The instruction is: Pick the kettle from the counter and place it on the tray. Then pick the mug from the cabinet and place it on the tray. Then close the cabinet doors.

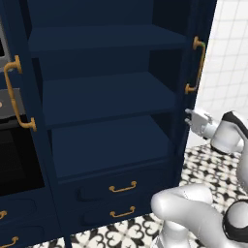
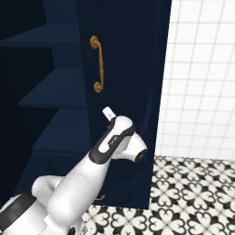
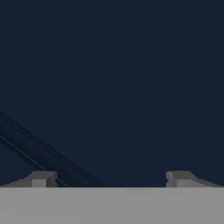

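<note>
Spreading my gripper (image 3: 109, 179) wide with nothing between the fingertips, I am facing the right cabinet door (image 2: 124, 69) close up. Both doors are standing open and the cabinet (image 1: 104, 97) shelves are bare, so closing looks like what's left.

cabinet doors (image 2: 124, 69): matt navy paint | handles (image 2: 97, 64): brass | floor (image 2: 197, 193): glossy patterned tile

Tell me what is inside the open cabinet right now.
The cabinet shows three bare dark blue shelves, and no mug stands on the parts in view. Two drawers with brass handles sit below. The open right door hides the shelves' right ends in the right base view.
</note>
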